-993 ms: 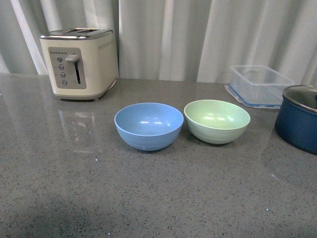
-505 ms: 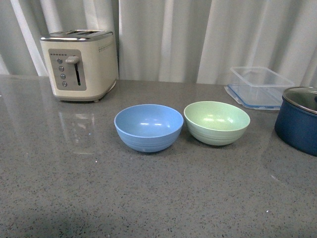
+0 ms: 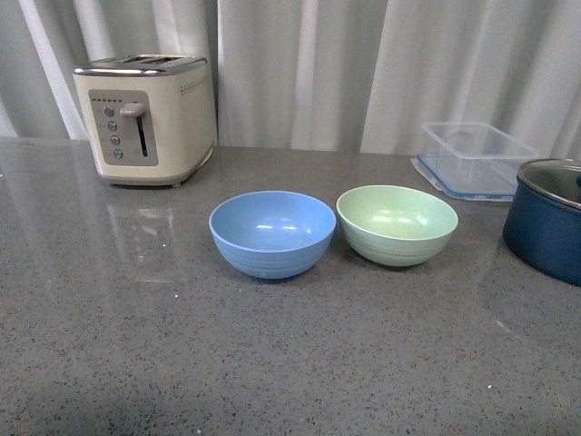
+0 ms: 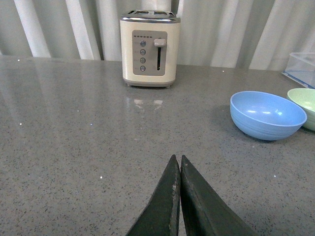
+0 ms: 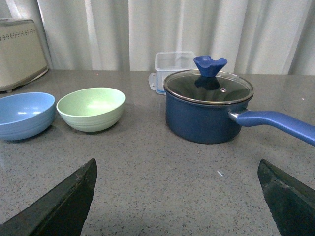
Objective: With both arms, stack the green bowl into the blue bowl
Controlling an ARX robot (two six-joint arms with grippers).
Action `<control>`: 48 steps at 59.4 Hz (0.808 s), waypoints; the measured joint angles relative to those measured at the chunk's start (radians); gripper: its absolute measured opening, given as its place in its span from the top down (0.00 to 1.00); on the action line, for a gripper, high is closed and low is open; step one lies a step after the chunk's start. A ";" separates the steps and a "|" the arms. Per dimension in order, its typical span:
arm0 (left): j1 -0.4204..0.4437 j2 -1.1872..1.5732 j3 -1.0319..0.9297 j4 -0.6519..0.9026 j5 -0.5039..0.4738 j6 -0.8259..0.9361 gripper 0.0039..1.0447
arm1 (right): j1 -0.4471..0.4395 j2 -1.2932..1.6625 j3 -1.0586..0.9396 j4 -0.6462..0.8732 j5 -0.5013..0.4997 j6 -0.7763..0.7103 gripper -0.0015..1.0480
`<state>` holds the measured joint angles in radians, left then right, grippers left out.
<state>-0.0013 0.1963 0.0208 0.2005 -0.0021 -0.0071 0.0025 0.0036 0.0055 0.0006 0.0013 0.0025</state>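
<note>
The green bowl [image 3: 398, 224] sits upright on the grey counter just right of the blue bowl [image 3: 272, 232], the two close side by side and both empty. Neither arm shows in the front view. In the left wrist view the left gripper [image 4: 176, 158] is shut with nothing in it, hovering over bare counter well short of the blue bowl [image 4: 267, 114]; a sliver of the green bowl [image 4: 303, 105] shows beyond it. In the right wrist view the right gripper [image 5: 177, 167] is wide open and empty, with the green bowl [image 5: 91, 108] and blue bowl [image 5: 23, 115] some way ahead.
A cream toaster [image 3: 145, 116] stands at the back left. A clear plastic container [image 3: 475, 157] is at the back right. A dark navy pot with glass lid [image 3: 550, 216] sits at the right edge, its long blue handle [image 5: 275, 124] reaching toward the right gripper.
The front view has shifted very slightly, so everything sits a few pixels lower than a second ago. The bowls have not moved on the counter.
</note>
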 joint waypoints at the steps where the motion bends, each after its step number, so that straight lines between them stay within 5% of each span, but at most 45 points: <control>1: 0.000 -0.005 0.000 -0.004 0.000 0.000 0.97 | 0.000 0.000 0.000 0.000 0.000 0.000 0.10; 12: 0.000 -0.151 0.000 -0.186 0.000 0.000 0.97 | 0.000 0.000 0.000 0.000 0.000 0.000 0.10; 23: 0.000 -0.192 0.000 -0.200 0.000 -0.001 0.96 | 0.000 0.000 0.000 0.000 0.000 0.000 0.10; 35: 0.000 -0.193 0.000 -0.200 0.000 0.000 0.62 | -0.001 0.002 0.000 -0.003 -0.002 -0.002 0.10; 48: 0.000 -0.193 0.000 -0.200 0.000 0.000 0.24 | -0.068 0.311 0.215 -0.167 -0.186 0.015 0.10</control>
<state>-0.0013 0.0036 0.0212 0.0006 -0.0025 -0.0074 -0.0650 0.3149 0.2203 -0.1669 -0.1844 0.0177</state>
